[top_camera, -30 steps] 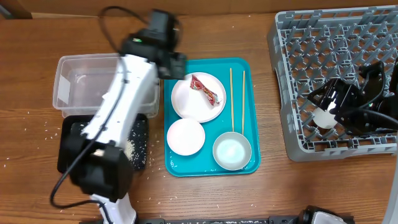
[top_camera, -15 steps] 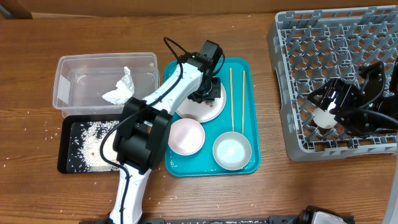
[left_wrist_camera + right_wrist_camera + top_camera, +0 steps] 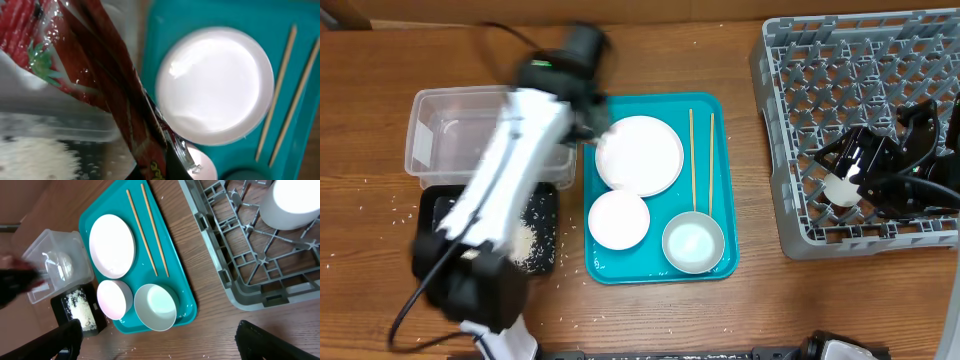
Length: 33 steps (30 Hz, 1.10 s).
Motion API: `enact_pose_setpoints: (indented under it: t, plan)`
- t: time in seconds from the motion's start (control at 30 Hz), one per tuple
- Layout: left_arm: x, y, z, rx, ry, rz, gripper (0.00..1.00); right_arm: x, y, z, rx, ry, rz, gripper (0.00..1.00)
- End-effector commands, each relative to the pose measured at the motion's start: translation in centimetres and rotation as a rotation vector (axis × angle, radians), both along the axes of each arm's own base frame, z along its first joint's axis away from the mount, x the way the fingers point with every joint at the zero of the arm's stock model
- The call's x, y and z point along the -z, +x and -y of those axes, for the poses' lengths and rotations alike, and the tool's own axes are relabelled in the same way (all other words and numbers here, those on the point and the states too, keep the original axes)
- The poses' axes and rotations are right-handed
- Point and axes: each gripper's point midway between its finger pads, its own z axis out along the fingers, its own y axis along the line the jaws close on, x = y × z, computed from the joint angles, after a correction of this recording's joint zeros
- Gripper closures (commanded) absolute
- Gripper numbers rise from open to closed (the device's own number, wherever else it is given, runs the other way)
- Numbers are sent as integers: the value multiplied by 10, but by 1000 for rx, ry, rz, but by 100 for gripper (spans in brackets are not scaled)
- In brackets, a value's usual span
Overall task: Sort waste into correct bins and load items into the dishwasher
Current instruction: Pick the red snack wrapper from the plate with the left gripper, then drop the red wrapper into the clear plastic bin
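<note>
Jaws: left jaws clamped on the red-and-white snack wrapper (image 3: 95,75); right jaws spread apart, holding nothing, over the dish rack (image 3: 860,90) at the tabletop's right edge, a white cup (image 3: 292,205) standing in the grid nearby.
Wrapper: hanging crinkled at the side of the clear tub (image 3: 440,140) that faces the teal tray (image 3: 720,130), toward the far-left corner.
Step in hand: apparently carrying the wrapper into the tub.
Doing it well: centre over the opening and go low before letting go (light film drifts and may cling), keeping clear of the black tray (image 3: 548,225) of crumbs.
Left behind: bare plate (image 3: 640,155).
</note>
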Motion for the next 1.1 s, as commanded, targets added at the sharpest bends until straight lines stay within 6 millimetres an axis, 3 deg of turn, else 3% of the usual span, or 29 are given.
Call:
enact_pose_setpoints:
  t: [0.0,0.07,0.1,0.17,0.23,0.27,0.37,0.6,0.63,0.73,0.8,1.0,1.07]
  plan:
    - [7,8,-58,-103,73,-18,96,-6,1,-2,-10,-2,21,0]
    - [20,11,-77,-142,78,-41,94,-6,0,-2,-9,-1,20,0]
    - [28,13,-86,-163,80,-55,84,-6,0,-2,-10,-1,19,0]
    - [44,15,-94,-173,69,-94,40,-6,0,-2,-9,0,18,0]
    - [55,13,-92,-146,37,-139,17,-6,0,-2,-10,0,17,0]
    - [58,11,-92,-132,40,-152,13,-6,0,-2,-10,0,17,0]
    - [51,8,-93,-106,52,-151,11,-6,0,-2,-10,0,17,0]
    - [-20,0,-69,-41,30,25,11,-6,0,-2,-10,-1,18,0]
    - [-34,-6,-56,-9,25,58,11,-6,0,-2,-9,0,17,0]
    - [-47,-16,-29,64,18,87,10,-6,0,-2,-9,0,17,0]
    - [-48,-23,-7,123,10,86,0,-6,0,-2,-10,-1,18,0]
    - [-45,-41,68,327,-84,77,0,-6,0,-2,-10,-1,18,0]
    - [-41,-43,86,373,-47,94,6,-6,0,-2,-9,0,17,0]
